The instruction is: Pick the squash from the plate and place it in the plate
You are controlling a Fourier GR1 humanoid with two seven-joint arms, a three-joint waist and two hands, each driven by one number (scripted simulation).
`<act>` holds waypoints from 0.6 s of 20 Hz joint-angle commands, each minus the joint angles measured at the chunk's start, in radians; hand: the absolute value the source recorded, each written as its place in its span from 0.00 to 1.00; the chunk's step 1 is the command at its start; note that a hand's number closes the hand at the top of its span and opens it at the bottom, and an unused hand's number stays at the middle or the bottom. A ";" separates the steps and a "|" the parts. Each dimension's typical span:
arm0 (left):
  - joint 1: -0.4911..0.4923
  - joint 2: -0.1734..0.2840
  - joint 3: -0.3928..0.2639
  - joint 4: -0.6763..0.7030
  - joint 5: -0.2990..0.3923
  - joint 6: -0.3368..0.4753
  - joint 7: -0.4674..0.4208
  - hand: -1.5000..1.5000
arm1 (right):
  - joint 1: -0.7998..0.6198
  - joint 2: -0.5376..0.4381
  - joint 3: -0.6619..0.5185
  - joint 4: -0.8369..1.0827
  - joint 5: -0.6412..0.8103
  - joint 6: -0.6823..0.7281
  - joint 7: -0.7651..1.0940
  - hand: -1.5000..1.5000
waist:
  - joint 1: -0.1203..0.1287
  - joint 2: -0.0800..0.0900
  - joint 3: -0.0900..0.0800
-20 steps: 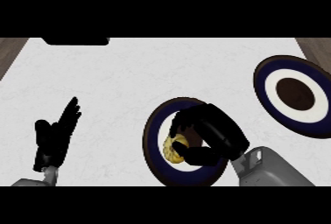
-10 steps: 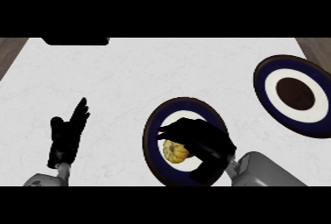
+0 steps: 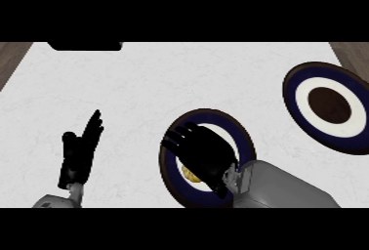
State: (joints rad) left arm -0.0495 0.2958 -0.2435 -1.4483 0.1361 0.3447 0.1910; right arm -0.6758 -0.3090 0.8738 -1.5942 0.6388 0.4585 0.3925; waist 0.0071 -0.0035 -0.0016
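White counter (image 3: 158, 83) filling most of the frame, with strips of brown wood at the upper left and upper right corners and a dark rectangular object (image 3: 85, 46) cut off at the top edge, upper left.

Near plate (image 3: 245, 139) in the lower centre: dark blue rim, paler inside, mostly hidden. Right hand (image 3: 205, 154) lying over it, coming in from the lower right on a grey forearm (image 3: 281, 188), palm down, fingers spread toward the plate's upper-left rim. Squash (image 3: 190, 173) showing only as a small yellow patch under the lower-left side of that hand, inside the plate. Whether the fingers are curled around the squash or merely laid above it: cannot tell, since the back of the hand covers the contact.

Second plate (image 3: 299, 100) at the right edge of the frame, upper right, well apart from the first: blue outer ring, white ring, dark brown centre.

Left hand (image 3: 78, 151) at the lower left, fingers straight and pointing up the frame, holding nothing, resting over bare counter, well apart from both plates.
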 commanded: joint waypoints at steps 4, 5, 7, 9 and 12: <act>-0.019 0.015 0.032 -0.030 0.016 -0.028 0.041 0.50 | -0.051 0.192 0.036 0.119 -0.008 0.271 0.242 0.00 | 0.002 0.002 0.001; -0.039 -0.011 0.046 0.053 0.011 -0.028 -0.018 0.50 | -0.055 0.182 0.004 0.080 -0.031 0.337 0.264 0.00 | -0.008 0.002 0.000; -0.045 -0.007 0.046 0.055 0.007 -0.054 -0.013 0.50 | -0.061 0.188 -0.042 0.137 -0.033 0.368 0.234 0.00 | -0.005 0.004 0.001; -0.001 -0.019 0.043 0.020 -0.013 -0.030 -0.003 0.50 | 0.033 0.178 0.020 0.081 0.034 0.353 0.268 0.00 | -0.006 0.002 0.001; 0.021 -0.011 0.078 0.036 -0.001 -0.082 -0.048 0.50 | -0.040 0.195 -0.072 0.174 0.078 0.376 0.178 0.00 | -0.002 0.003 0.001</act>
State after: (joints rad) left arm -0.0448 0.2813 -0.1973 -1.4296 0.1261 0.3050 0.1696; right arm -0.7073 -0.1369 0.8431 -1.4553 0.6697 0.7837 0.5864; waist 0.0049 -0.0007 -0.0004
